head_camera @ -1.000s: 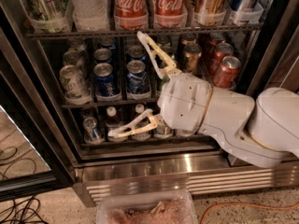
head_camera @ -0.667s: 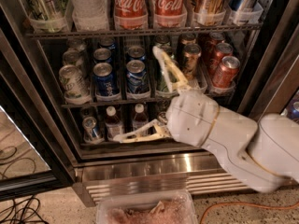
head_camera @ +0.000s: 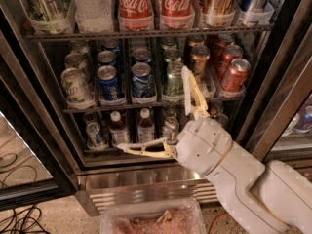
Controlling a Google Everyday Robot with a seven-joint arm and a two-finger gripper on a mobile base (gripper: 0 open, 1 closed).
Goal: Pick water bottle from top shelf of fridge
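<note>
Clear ribbed water bottle [head_camera: 92, 6] above end effector [head_camera: 152, 109].

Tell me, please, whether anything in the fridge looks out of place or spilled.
Nothing stands out: the cans sit in orderly rows and no spill shows. The hand is open before the lower racks, below the water bottle.

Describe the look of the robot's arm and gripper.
The gripper, low in front of the fridge, has two long, thin, cream-yellow jaws. They leave a rounded white wrist housing with a thin tan ring. The arm behind is thick, smooth and white. No cables or markings show on it.
</note>
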